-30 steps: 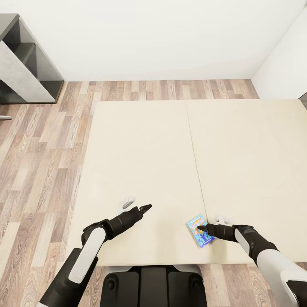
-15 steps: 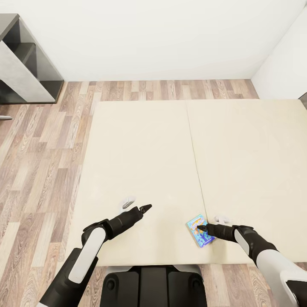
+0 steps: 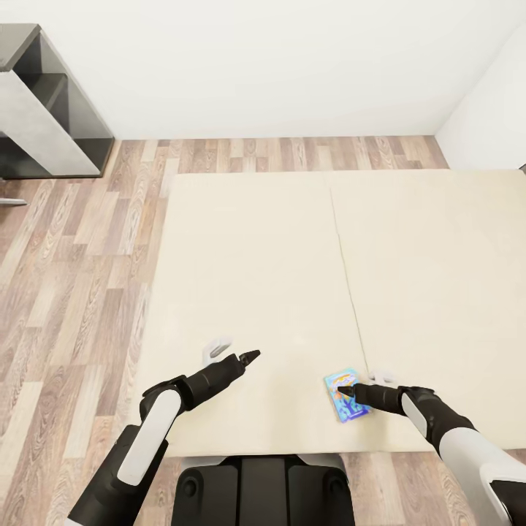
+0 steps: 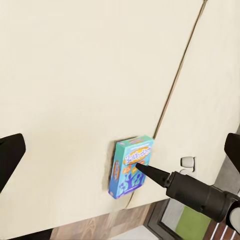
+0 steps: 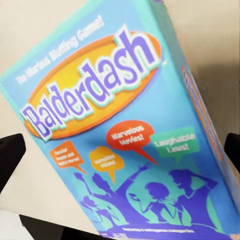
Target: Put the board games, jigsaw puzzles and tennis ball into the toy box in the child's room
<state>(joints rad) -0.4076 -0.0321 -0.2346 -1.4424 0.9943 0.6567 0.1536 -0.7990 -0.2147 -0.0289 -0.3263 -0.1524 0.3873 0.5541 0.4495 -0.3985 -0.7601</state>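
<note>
A small blue board game (image 3: 345, 395), lettered Balderdash, lies flat on the beige bed (image 3: 248, 277) near its front edge, just left of the mattress seam. My right gripper (image 3: 361, 385) hangs open right over it, one dark fingertip above the box's top face. Seen close in the right wrist view, the board game (image 5: 125, 135) lies between and beyond the two spread fingertips. My left gripper (image 3: 234, 351) stands open over bare mattress well to the left, holding nothing. The left wrist view looks across at the board game (image 4: 131, 166) and the right fingertip (image 4: 152, 173) above it.
A dark grey shelf unit (image 3: 44, 102) stands at the far left against the white wall. Wood floor (image 3: 73, 277) runs left of the bed and behind it. A white wall (image 3: 489, 109) closes the far right corner. My base (image 3: 263, 489) sits against the bed's front edge.
The whole picture has shifted a little, so the camera moved. Both arms keep the same places relative to each other, but the blue box now lies slightly further right under the right gripper.
</note>
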